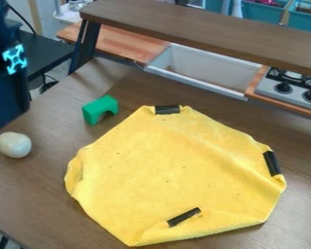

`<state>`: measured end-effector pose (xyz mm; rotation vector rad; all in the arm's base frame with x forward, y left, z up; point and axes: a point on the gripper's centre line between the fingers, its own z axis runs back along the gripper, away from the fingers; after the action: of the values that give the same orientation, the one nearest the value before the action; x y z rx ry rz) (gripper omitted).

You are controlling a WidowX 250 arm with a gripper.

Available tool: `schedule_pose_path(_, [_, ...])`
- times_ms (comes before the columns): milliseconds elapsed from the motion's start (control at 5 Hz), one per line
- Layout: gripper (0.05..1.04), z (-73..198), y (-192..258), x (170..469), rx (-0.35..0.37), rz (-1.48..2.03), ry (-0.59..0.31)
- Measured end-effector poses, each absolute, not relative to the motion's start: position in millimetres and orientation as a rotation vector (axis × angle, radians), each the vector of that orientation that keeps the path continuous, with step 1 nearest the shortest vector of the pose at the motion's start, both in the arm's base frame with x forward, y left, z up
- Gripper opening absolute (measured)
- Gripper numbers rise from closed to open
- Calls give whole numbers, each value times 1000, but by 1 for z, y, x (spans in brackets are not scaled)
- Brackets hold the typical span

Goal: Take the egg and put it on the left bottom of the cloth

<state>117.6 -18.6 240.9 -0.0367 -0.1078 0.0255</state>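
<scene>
Egg (14, 145), whitish and rounded, sits directly on the brown counter (25, 194), toward its left side, well apart from the cloth. Nearest the camera, the yellow cloth (164, 170) spreads over the middle of the counter, its outline uneven and its rim folded in places. A black strip (184, 217) lies slantwise on its near part; another black strip (272, 163) is at its right side, and a third black strip (167, 109) at its far edge. Small dark specks dot the fabric. Beyond the egg, a green arch-shaped block (100, 110) rests on the counter, near the cloth and apart from it. The black arm (6, 87) stands at the upper left, bearing a pale blue emblem (14, 59); whether this includes lettering cannot be made out. Whether the gripper is apart or together, I cannot tell. Past the counter's far edge are a white basin (200, 68) set beside light wood (122, 41) and a stove (291, 86) with dark knobs, under a long brown shelf (197, 29). Teal bins (259, 12) are farthest, at the upper right.
</scene>
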Motion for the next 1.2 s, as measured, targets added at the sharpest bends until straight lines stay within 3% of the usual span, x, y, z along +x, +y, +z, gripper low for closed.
schedule_pose_path(200, [1000, 239, -19, 118, -41, 8, -111])
schedule_pose_path(400, [1000, 222, -9, 143, -71, -73, -243])
schedule_pose_path(800, [1000, 156, 48, 208, -66, 14, -345])
schedule_pose_path(1000, [1000, 116, 79, 234, -29, 95, -320])
schedule_pose_path(1200, [1000, 86, 107, 251, 65, 253, -313])
